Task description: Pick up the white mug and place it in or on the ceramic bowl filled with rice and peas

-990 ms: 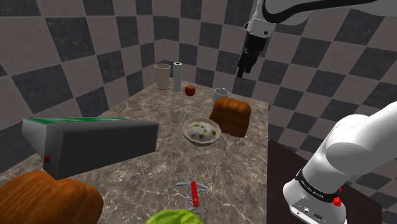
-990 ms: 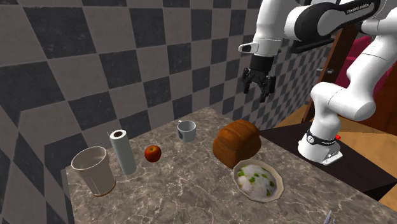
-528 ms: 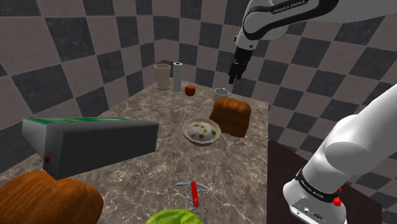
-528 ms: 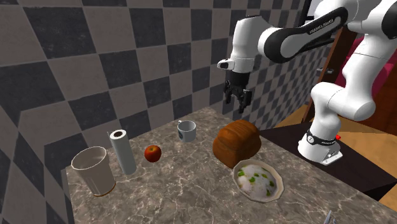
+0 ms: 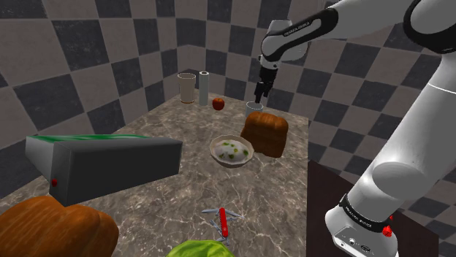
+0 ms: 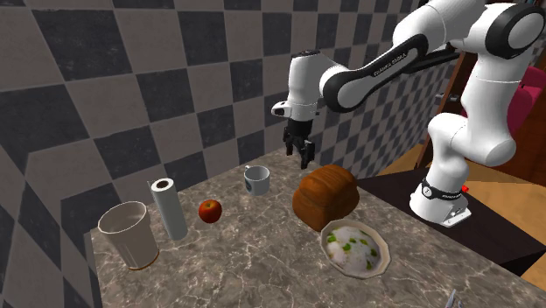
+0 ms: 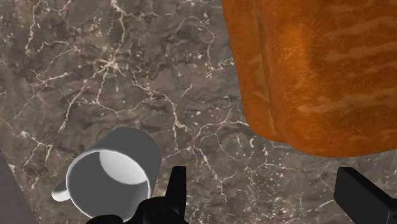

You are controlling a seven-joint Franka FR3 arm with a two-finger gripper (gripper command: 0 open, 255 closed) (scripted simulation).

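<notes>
The white mug [image 5: 253,106] stands upright at the marble table's far edge, behind a brown bread loaf [image 5: 265,133]. In the second exterior view the mug [image 6: 256,179] sits to the left of the loaf [image 6: 325,197]. My gripper [image 5: 260,95] hangs open above the table [image 6: 299,156], just to the right of the mug and higher than it. In the wrist view the mug [image 7: 114,175] lies beside one finger, outside the open gripper [image 7: 267,203], and the loaf [image 7: 318,70] is on the other side. The bowl of rice and peas [image 5: 232,163] rests in front of the loaf [image 6: 353,273].
A red apple [image 5: 218,103], a paper roll [image 5: 204,87] and a beige cup [image 5: 187,87] stand along the far edge. A grey box with a green top [image 5: 102,164], a red tool [image 5: 222,219] and another brown loaf [image 5: 51,226] occupy the near side.
The arm has swung toward the second exterior view's left and lowered, bringing the open gripper from beyond the table's edge to just above the mug and loaf. Nothing on the table moved.
</notes>
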